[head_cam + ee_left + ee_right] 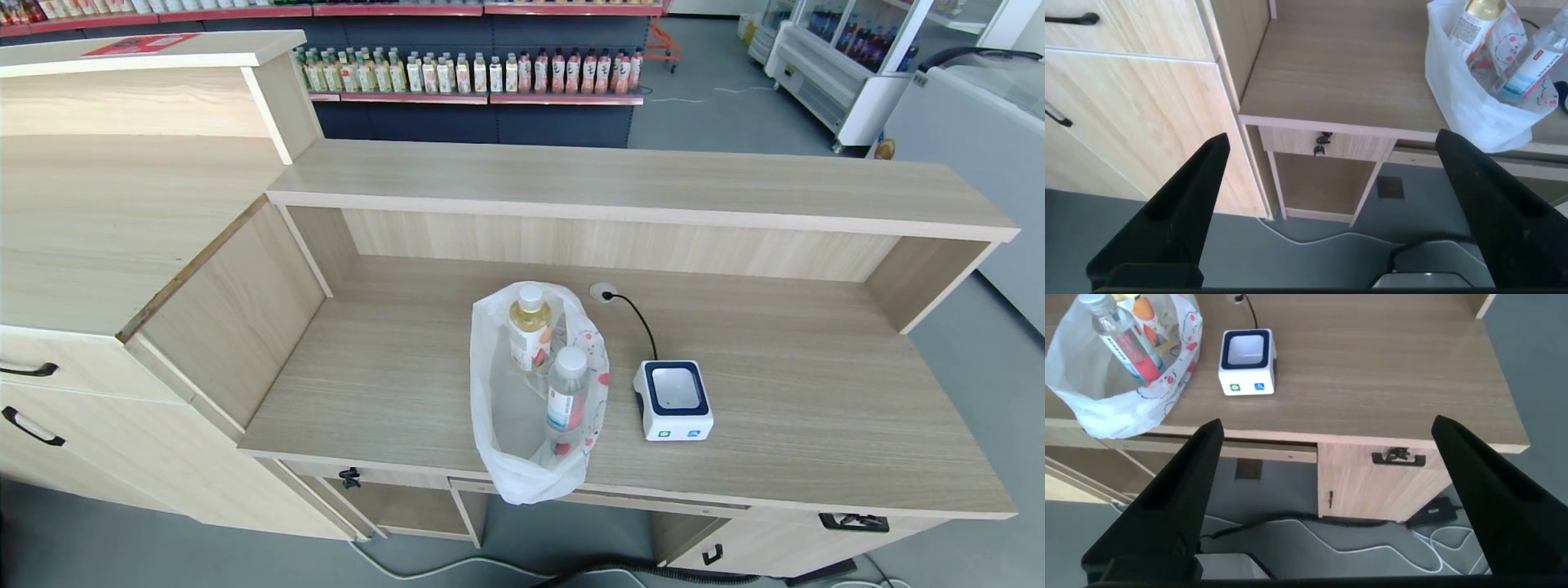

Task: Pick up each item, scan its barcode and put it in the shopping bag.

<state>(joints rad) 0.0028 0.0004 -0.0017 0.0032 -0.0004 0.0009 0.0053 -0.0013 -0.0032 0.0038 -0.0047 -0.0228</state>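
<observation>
On the wood-grain counter, thin crinkly plastic bag w/ 2 round white-capped bottles; boxy scanner just beside. Left gripper & right gripper: wide open, empty.

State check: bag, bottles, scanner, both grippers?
shopping bag: open, holding both bottles
yellow bottle: capped, in the bag
clear bottle: capped, in the bag
scanner: face up on counter, beside the bag
left gripper: open, empty
right gripper: open, empty

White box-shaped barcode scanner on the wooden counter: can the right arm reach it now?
Probably yes. The right tool hangs open before the counter edge, nothing lies between it and the scanner, and the white plastic bag stands off to one side.
</observation>
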